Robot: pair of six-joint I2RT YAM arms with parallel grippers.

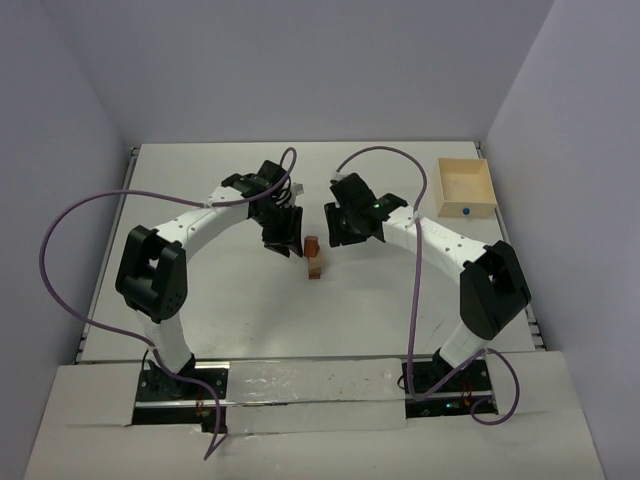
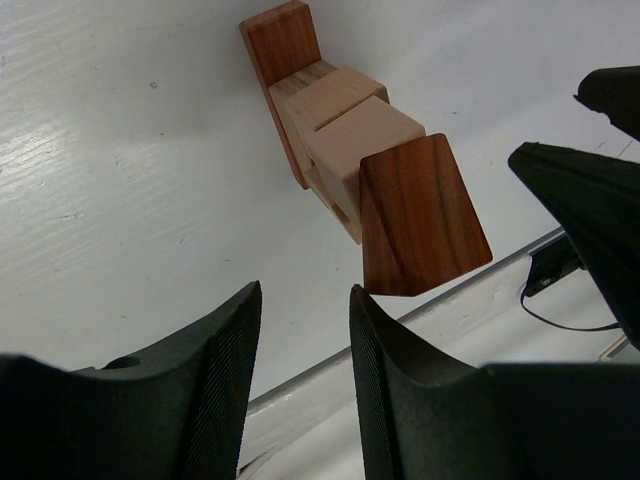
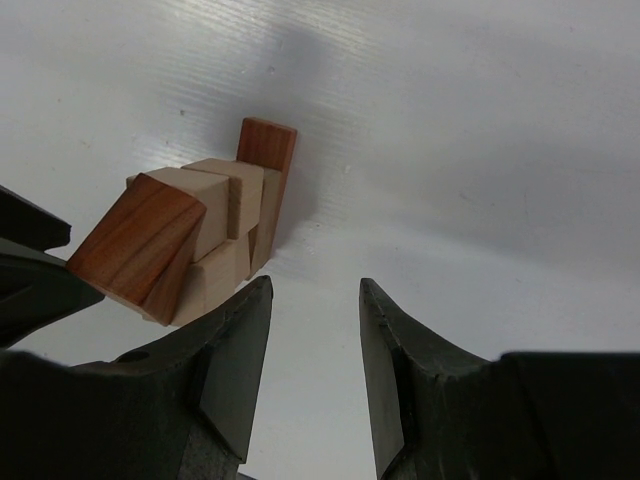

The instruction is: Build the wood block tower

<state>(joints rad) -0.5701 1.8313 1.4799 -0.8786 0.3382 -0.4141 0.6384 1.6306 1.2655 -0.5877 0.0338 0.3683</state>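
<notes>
The wood block tower [image 1: 314, 256] stands in the middle of the table, between my two grippers. In the left wrist view the tower [image 2: 345, 140] shows tan cubes with a reddish-brown wedge [image 2: 420, 215] on top and a reddish-brown bar [image 2: 285, 45] lying flat under them. The right wrist view shows the same tower [image 3: 220, 215], wedge [image 3: 135, 245] and bar [image 3: 265, 150]. My left gripper [image 1: 283, 240] [image 2: 305, 290] is open and empty, just left of the tower. My right gripper [image 1: 345, 232] [image 3: 315, 283] is open and empty, just right of it. Neither touches the tower.
An open light-wood square box [image 1: 466, 187] sits at the back right with a small blue thing [image 1: 466, 211] on the outside of its front wall. Purple cables loop over both arms. Grey walls close in the table at the back and sides.
</notes>
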